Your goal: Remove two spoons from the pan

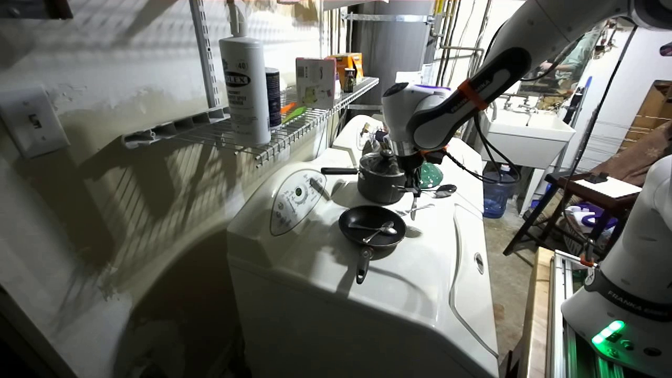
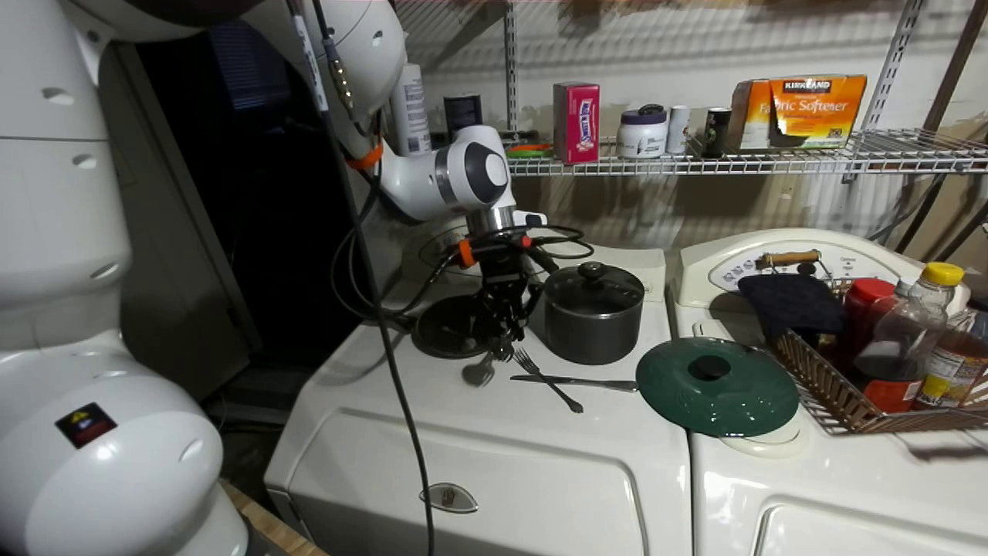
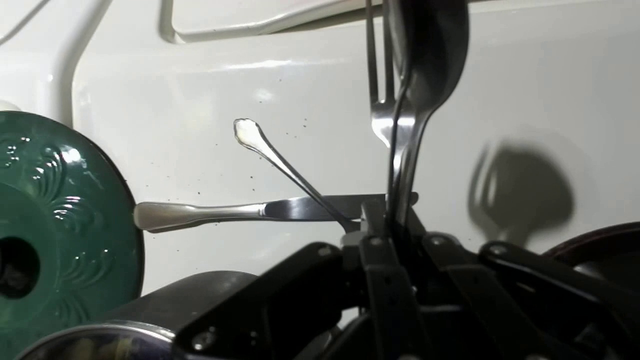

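The dark shallow pan (image 1: 367, 214) rests on the white machine top, handle toward the front in that exterior view. Two small spoons lie crossed inside it, one (image 1: 389, 230) with its handle to the left, the other (image 1: 370, 237) slanting toward the pan handle. In an exterior view the pan (image 2: 440, 320) is dim and partly behind my gripper (image 2: 503, 332). My gripper (image 3: 395, 220) is shut on a large spoon (image 3: 435, 55) and a fork-like piece (image 3: 382, 117), held above the surface beside the pan. In the wrist view only the pan's rim (image 3: 612, 234) shows.
A lidded dark pot (image 1: 375, 184) stands close behind the gripper. A loose fork (image 2: 557, 392) and a knife (image 2: 598, 382) lie crossed below it. A green lid (image 2: 718, 394), a wire basket (image 2: 830, 398) with bottles and a loaded wire shelf (image 2: 718, 164) are nearby.
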### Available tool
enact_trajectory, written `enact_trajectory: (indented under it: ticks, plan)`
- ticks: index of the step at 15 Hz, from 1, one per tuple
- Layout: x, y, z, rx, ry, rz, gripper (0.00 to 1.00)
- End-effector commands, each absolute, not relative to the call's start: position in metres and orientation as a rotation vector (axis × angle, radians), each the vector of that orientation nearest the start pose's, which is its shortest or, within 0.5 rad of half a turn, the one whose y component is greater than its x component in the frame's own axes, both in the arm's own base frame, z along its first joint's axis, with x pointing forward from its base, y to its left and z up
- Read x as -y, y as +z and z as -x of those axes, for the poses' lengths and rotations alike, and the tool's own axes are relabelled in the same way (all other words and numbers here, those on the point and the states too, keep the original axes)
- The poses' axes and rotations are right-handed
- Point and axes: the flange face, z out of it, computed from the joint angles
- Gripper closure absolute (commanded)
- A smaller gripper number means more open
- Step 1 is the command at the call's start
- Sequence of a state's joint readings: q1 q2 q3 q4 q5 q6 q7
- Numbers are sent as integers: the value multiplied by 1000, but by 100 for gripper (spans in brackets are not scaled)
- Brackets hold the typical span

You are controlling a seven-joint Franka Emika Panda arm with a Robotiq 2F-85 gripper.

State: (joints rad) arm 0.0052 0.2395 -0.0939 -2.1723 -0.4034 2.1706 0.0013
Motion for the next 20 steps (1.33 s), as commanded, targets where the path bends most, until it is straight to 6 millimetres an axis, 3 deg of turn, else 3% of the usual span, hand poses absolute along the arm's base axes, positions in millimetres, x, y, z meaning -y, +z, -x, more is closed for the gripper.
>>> enact_trajectory:
  ticks: [1,11,20]
  plan:
    - [69,254,-536,320,415,3457,97]
    - [65,205,-548,312,335,3525,97]
    - [48,197,-563,355,179,3598,98]
